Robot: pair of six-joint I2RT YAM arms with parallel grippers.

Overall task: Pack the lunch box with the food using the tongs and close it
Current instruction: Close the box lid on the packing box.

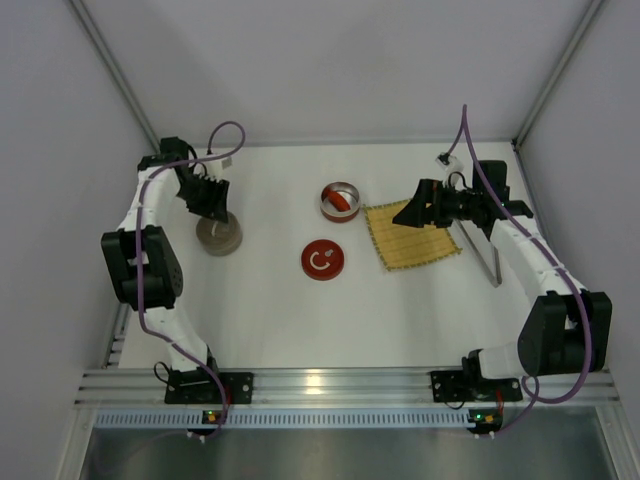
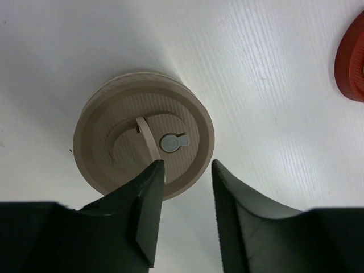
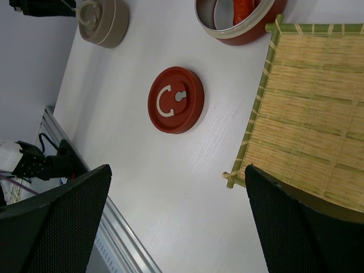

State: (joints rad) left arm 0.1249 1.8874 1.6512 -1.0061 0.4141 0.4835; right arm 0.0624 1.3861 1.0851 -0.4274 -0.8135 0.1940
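The red lunch box [image 1: 327, 192] stands open mid-table, and a red sausage-shaped piece of food [image 1: 341, 201] lies inside it; the right wrist view shows the box [image 3: 253, 35] and the piece [image 3: 243, 8] too. Its red lid [image 1: 322, 260] lies flat nearer the front. Slim silver tongs [image 1: 488, 262] lie on the table right of the bamboo mat, under my right arm. My right gripper [image 1: 406, 214] hovers over the mat's left part, open wide [image 3: 177, 170] and empty. My left gripper [image 1: 213, 206] hangs over a closed beige tin [image 2: 145, 142], its jaws [image 2: 187, 165] apart with nothing between them.
A yellow bamboo mat [image 1: 410, 236] lies right of the red box, with nothing showing on the part of it that I can see. The beige tin [image 1: 219, 236] stands at the left. White walls enclose the table, and an aluminium rail [image 1: 320, 385] runs along the near edge.
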